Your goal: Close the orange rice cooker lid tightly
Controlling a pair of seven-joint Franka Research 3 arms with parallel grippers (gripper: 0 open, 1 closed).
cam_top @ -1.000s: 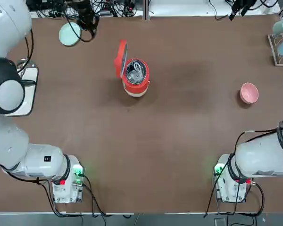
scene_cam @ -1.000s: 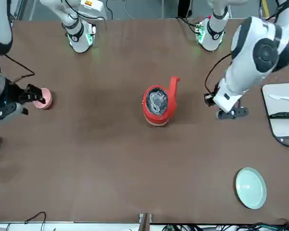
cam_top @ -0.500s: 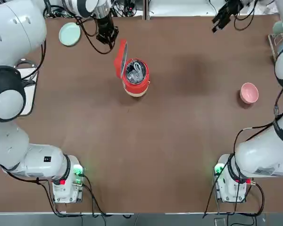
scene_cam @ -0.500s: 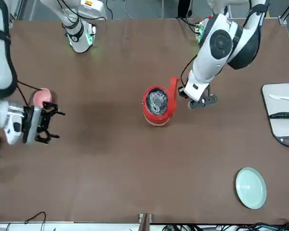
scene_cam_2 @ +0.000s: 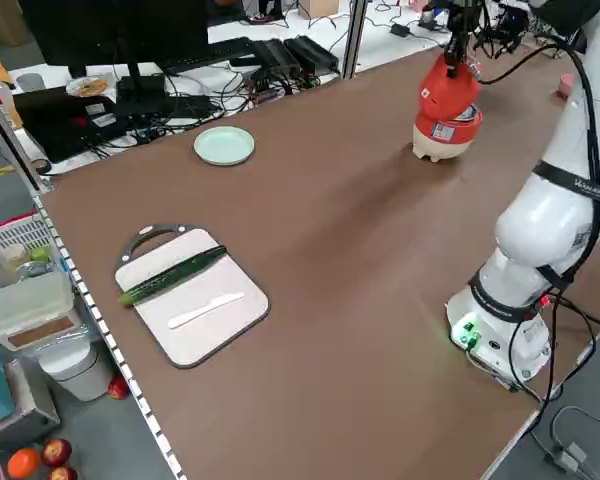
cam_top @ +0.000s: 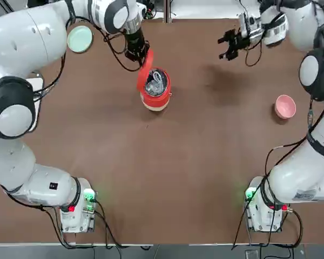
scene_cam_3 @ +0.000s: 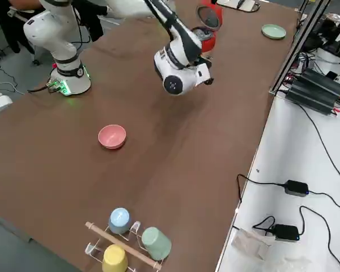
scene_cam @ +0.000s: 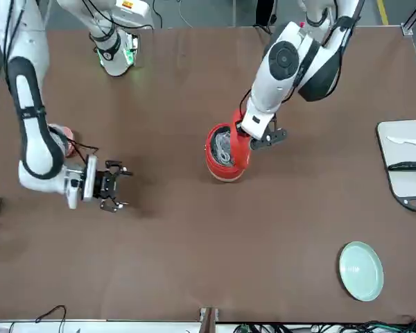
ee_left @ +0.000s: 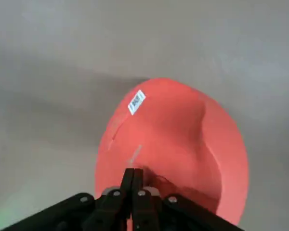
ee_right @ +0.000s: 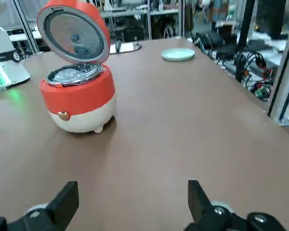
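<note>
A robotics lab is shown: two white robot arms (cam_top: 35,38) are mounted at one brown table (scene_cam_2: 310,330). Beyond the left gripper (scene_cam_2: 464,32), a white bench (scene_cam_2: 205,75) is crowded with monitors (scene_cam_2: 120,30) and loose cables.

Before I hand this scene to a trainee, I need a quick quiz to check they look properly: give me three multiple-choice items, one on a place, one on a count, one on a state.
1. Where is the left claw?
A) over the pink bowl
B) at the lid
C) over the green plate

2. How many cups sit at the rack?
A) one
B) five
C) three

3. How is the lid?
A) standing open
B) shut tight
C) off and lying on the table

Key:
1 B: the left wrist view shows the claw's tips against its domed top.
2 C: a blue, a green and a yellow cup show there.
3 A: it stands raised at the cooker's edge, with its grey underside and the inner pot in view.
</note>
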